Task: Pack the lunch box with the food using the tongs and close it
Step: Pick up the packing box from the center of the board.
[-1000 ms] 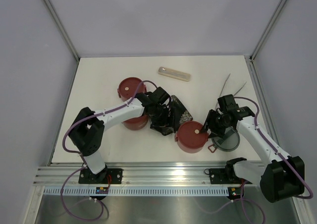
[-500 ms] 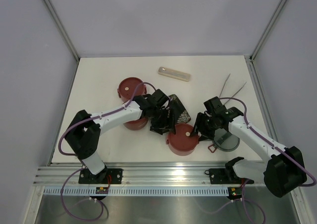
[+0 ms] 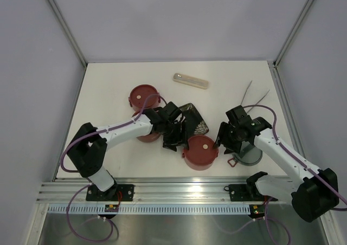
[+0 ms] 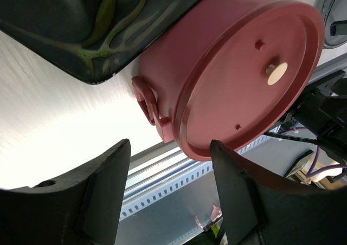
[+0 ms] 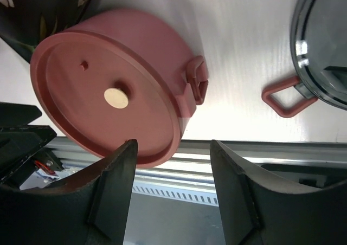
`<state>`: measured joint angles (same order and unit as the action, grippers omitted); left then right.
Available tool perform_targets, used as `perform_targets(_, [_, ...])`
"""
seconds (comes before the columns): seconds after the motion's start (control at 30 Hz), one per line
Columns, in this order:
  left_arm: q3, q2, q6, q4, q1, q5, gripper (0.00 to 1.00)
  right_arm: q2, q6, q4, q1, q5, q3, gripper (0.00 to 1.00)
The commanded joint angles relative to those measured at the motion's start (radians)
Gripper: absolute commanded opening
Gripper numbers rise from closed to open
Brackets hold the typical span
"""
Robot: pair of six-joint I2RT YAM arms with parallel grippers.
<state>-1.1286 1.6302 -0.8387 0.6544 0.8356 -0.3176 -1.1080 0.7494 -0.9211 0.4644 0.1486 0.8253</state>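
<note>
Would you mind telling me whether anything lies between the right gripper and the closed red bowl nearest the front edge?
Nothing visible does. The red bowl sits right at the tips of the open right gripper. The grey lid and its red loop lie off to the side, clear of that path.

We saw a robotics lab test cell rather than any lived-in room. The white table (image 3: pixel 108 82) stood boxed in by plain pale panels (image 3: pixel 179 17) set in bare aluminium posts (image 3: pixel 62 23). Along its near edge ran a slotted aluminium rail (image 3: pixel 179 193), and bolted to it were the left arm (image 3: pixel 124 128) and the right arm (image 3: pixel 284 155), with purple cables (image 3: pixel 67 218) looping from their bases.
</note>
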Motion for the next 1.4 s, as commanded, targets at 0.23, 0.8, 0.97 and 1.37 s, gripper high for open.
perform_targets(0.23, [0.136,-0.072,-0.089,-0.243,0.017,0.015,0.62,0.062,0.044,0.031,-0.029,0.028,-0.006,0.67])
perform_targets(0.8, [0.236,-0.093,-0.138,-0.424,0.019,0.043,0.57,0.040,-0.004,0.238,-0.145,0.196,-0.173,0.68])
perform_targets(0.97, [0.242,-0.096,-0.151,-0.429,0.025,0.052,0.54,0.013,-0.010,0.295,-0.150,0.206,-0.215,0.68])
perform_targets(1.37, [0.243,-0.098,-0.165,-0.426,0.034,0.066,0.45,0.011,-0.035,0.355,-0.152,0.223,-0.238,0.53])
